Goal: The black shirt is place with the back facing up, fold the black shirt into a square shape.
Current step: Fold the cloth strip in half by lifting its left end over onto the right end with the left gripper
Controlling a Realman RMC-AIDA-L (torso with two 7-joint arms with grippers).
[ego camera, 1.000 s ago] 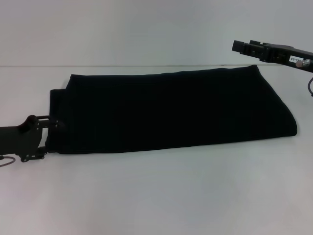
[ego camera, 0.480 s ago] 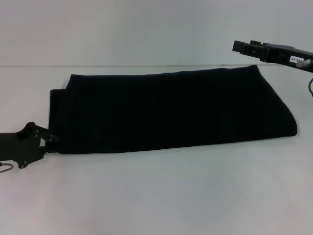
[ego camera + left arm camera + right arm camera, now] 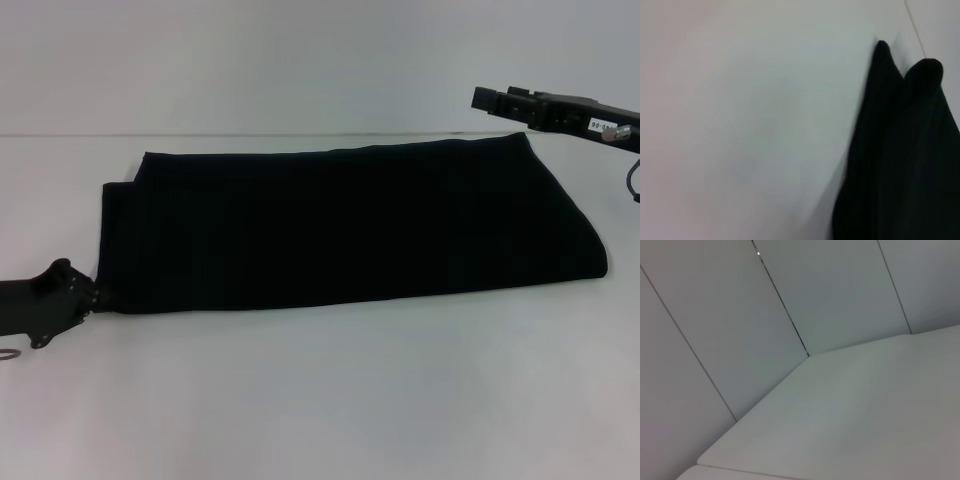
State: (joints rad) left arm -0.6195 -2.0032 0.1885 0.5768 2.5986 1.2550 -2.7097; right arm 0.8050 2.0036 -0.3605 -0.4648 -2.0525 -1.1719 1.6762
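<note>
Left tool (image 3: 92, 294), low at the near-left corner of the folded matte black fabric shirt (image 3: 350, 225), has its fingertips nearly closed on the dark cloth. That shirt lies as a long band across the white worktop (image 3: 330, 400). Only the left wrist view shows two rounded folds (image 3: 927, 70). Farther off, the right tool (image 3: 484, 98) hangs raised beyond the far-right corner; its state is unreadable.

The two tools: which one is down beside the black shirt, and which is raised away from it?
The left tool is low at the black shirt's near left corner. The right tool is raised above the far right corner, clear of the cloth.
</note>
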